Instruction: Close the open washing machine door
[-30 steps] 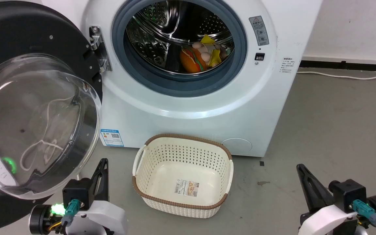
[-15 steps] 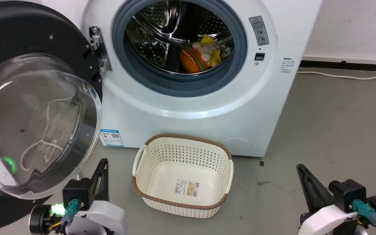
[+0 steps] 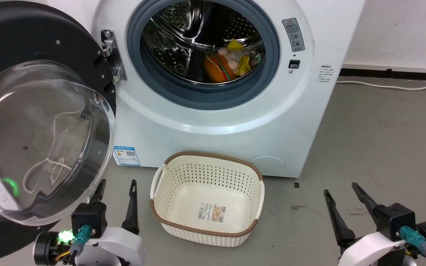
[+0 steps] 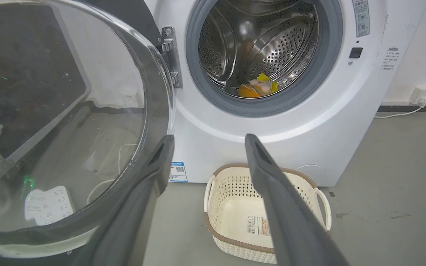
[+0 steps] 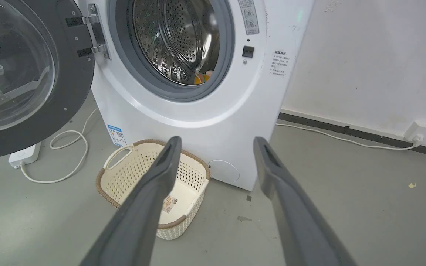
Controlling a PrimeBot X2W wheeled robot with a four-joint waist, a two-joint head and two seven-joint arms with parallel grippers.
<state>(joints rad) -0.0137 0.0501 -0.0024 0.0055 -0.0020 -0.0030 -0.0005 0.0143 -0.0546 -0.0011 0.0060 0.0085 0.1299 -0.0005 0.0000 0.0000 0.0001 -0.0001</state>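
The white washing machine (image 3: 216, 122) (image 4: 309, 122) (image 5: 213, 111) stands ahead with its steel drum exposed and soft toys (image 3: 227, 61) inside. The washing machine door (image 3: 31, 136) (image 4: 57, 122) (image 5: 17, 74), black-rimmed with a bulging glass bowl, hangs swung wide open to the left on its hinge (image 3: 110, 55). At the lower left my left gripper (image 3: 117, 186) (image 4: 207, 138) is open, just below the door's glass bowl, with nothing between its fingers. Low on the right, my right gripper (image 3: 340, 190) (image 5: 216, 142) is open too, over bare floor.
A cream perforated basket (image 3: 165, 218) (image 4: 213, 221) (image 5: 105, 184) with a brown rim sits empty on the floor before the machine. A white power strip (image 5: 22, 155) and cable (image 5: 68, 147) lie left under the door. A wall, socket (image 5: 420, 131) and cord are at the right.
Both grippers have gone from shut to open, their fingers now spread apart. The door, machine and basket have not moved.
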